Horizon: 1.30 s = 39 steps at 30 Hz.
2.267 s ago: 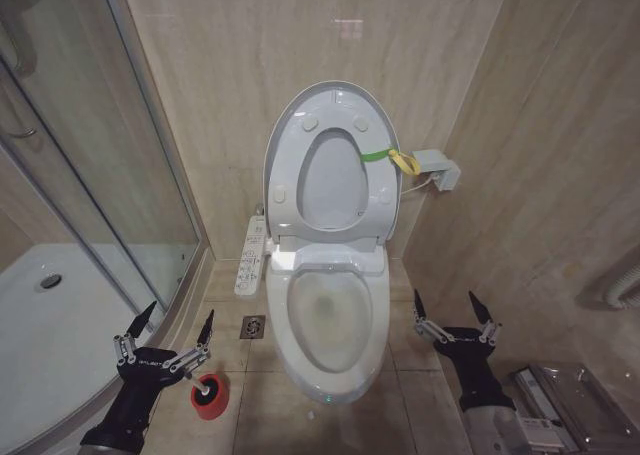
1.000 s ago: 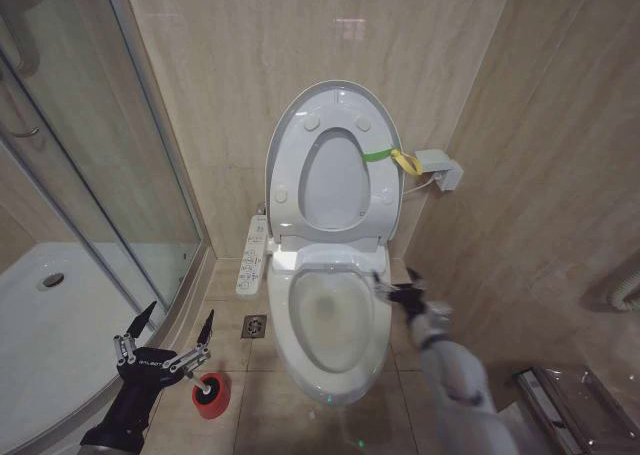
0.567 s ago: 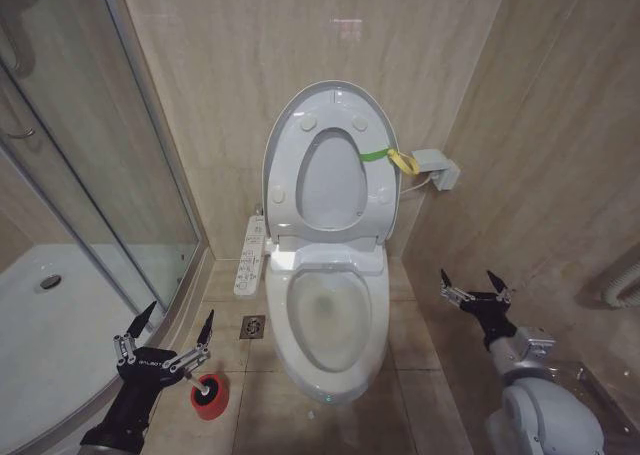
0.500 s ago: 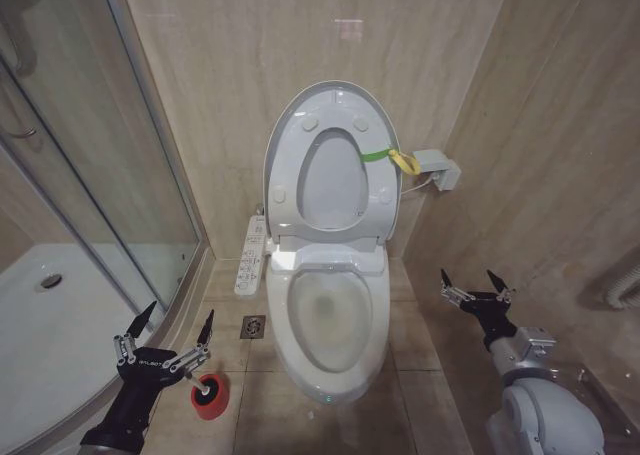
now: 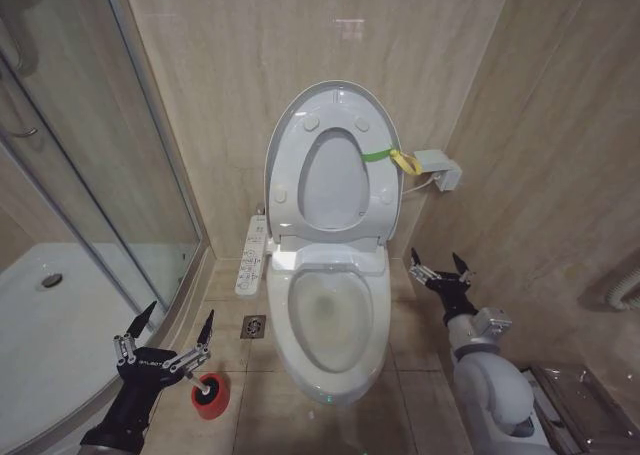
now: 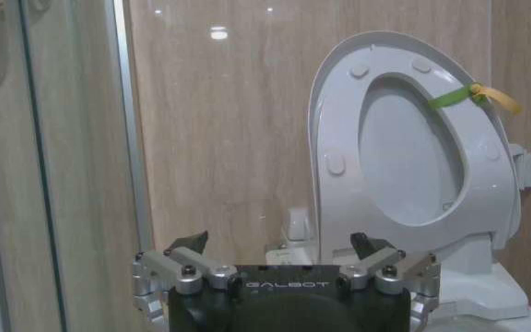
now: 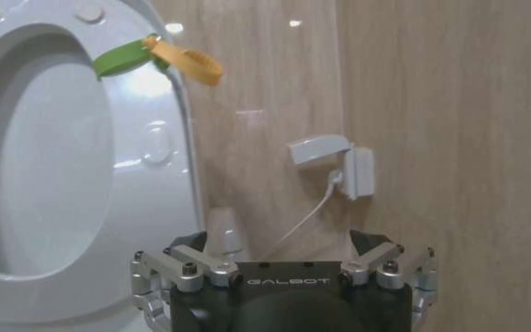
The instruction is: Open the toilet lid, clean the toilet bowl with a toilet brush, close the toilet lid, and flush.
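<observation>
The toilet lid [image 5: 332,185] stands raised against the wall with the ring seat up against it. A yellow-green strap [image 5: 392,158] hangs on its right edge. Below lies the uncovered toilet bowl [image 5: 331,320]. My left gripper [image 5: 170,339] is open, low on the left, just above the red holder cup [image 5: 209,396]. In the cup sits the light handle of the toilet brush [image 5: 207,381]. My right gripper [image 5: 440,269] is open and holds nothing, just right of the bowl's back end. The left wrist view faces the lid [image 6: 404,152]. The right wrist view shows the strap [image 7: 160,55].
A button panel [image 5: 252,255] hangs on the bowl's left side, with a floor drain [image 5: 253,326] below it. The glass shower wall [image 5: 90,155] and white shower tray [image 5: 50,315] close off the left. A wall box [image 5: 437,168] with a cable sits right of the lid.
My right gripper swung out to the right from beside the bowl, then came back left toward the toilet. The left gripper, lid and brush stayed put.
</observation>
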Tool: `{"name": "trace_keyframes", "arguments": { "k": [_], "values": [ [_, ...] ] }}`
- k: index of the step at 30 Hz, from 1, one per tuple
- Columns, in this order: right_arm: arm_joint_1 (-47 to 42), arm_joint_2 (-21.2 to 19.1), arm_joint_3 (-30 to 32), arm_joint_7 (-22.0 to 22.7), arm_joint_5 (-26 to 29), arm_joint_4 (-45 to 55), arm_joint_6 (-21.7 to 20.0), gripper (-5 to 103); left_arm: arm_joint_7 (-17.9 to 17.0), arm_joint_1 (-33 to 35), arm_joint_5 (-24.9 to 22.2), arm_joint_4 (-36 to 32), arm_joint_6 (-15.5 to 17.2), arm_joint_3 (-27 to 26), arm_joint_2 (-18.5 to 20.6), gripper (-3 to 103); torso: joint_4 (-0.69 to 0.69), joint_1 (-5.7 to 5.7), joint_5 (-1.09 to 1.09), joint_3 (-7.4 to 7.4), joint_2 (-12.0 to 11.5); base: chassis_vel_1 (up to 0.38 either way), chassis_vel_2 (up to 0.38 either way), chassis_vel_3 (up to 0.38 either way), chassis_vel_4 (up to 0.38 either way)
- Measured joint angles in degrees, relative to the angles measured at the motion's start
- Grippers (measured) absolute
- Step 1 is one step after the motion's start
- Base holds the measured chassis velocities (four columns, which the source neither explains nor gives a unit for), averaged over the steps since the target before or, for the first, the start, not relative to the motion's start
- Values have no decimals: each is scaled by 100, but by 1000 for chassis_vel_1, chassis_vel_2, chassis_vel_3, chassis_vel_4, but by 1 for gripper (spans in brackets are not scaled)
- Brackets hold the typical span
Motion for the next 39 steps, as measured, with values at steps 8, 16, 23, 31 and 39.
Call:
{"name": "trace_keyframes", "arguments": {
  "k": [8, 16, 23, 31, 39],
  "values": [
    [236, -219, -57, 80, 54, -138, 62, 100, 0, 0, 0, 0, 0, 0, 0, 100, 3, 0, 0, 0, 0, 0, 0, 0, 0],
    [692, -306, -171, 75, -37, -563, 360, 100, 0, 0, 0, 0, 0, 0, 0, 100, 1, 0, -1, 0, 0, 0, 0, 0, 0],
    [967, -362, -190, 146, -34, -698, 392, 100, 0, 0, 0, 0, 0, 0, 0, 100, 1, 0, -1, -1, 0, 0, 0, 0, 0],
    [1475, -463, -359, 274, -42, -1188, 426, 100, 0, 0, 0, 0, 0, 0, 0, 100, 1, 0, -1, -1, 0, 0, 0, 0, 0],
    [2018, -550, -438, 280, -143, -1722, 431, 100, 0, 0, -1, 0, 0, 0, 0, 100, 1, 0, 0, 0, 0, 0, 0, 0, 0]
  ]
}}
